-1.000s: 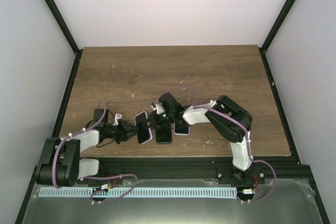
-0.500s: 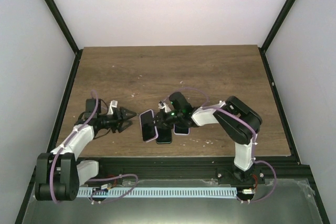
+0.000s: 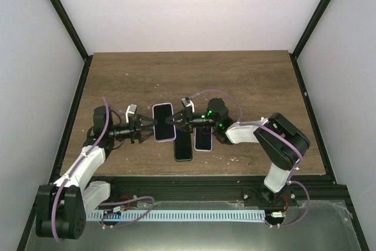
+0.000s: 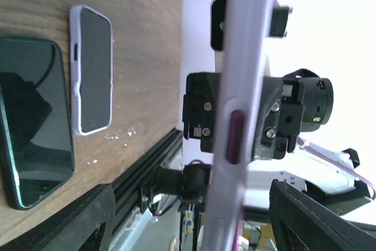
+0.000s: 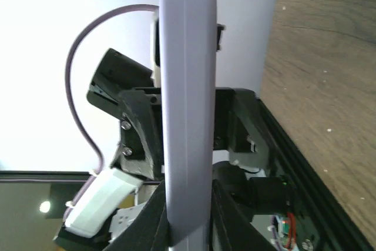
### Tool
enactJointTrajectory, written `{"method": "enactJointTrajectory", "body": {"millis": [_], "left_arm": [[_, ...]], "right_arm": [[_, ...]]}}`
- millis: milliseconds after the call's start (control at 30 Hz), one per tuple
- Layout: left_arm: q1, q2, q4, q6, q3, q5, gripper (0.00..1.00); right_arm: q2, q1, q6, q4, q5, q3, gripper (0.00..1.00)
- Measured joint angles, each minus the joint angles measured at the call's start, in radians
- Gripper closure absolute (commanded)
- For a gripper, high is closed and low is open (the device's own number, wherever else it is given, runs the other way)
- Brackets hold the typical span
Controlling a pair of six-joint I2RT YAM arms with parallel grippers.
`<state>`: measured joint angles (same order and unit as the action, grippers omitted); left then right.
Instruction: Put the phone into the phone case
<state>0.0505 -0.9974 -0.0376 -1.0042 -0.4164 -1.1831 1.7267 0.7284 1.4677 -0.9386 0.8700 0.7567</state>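
A lilac phone case [image 3: 164, 120] with a dark face hangs above the table, edge-on in both wrist views [image 4: 244, 57] [image 5: 187, 57]. My right gripper [image 3: 172, 123] [image 5: 188, 216] is shut on its right edge. My left gripper [image 3: 150, 126] [image 4: 202, 221] faces it from the left, its fingers [image 4: 88, 221] spread wide on either side of the case without touching it. A bare dark green phone [image 3: 183, 146] [image 4: 35, 121] lies flat on the table below. A second lilac-rimmed case [image 3: 203, 139] [image 4: 91, 77] lies beside it to the right; I cannot tell whether a phone is inside.
The wooden table [image 3: 235, 86] is walled in by white panels with black frame posts [image 3: 64, 22]. A black rail [image 3: 194, 187] runs along the front edge by the arm bases. White specks dot the wood near the phones.
My right gripper has lifted the lilac case off the table and carried it back. My left arm has swung up and toward the case, its open fingers now straddling it.
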Motion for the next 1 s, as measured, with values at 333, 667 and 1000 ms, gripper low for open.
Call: {"method": "enactJointTrajectory", "body": {"millis": [333,667,1000], "left_arm": [[0.092,0.027,-0.363,-0.275,0.109,-0.013,0.33],[0.115,0.060,-0.455,-0.395,0.138,-0.004,0.62],[0.119,0.054,-0.408,-0.381,0.141,0.014,0.94]], "right_arm": [[0.000,0.000,0.137,-0.162,-0.037,-0.041,0.94],[-0.014,-0.011,0.153,-0.166,-0.095,-0.099,0.94],[-0.028,-0.014,0.161,-0.125,-0.107,-0.105,0.80]]}}
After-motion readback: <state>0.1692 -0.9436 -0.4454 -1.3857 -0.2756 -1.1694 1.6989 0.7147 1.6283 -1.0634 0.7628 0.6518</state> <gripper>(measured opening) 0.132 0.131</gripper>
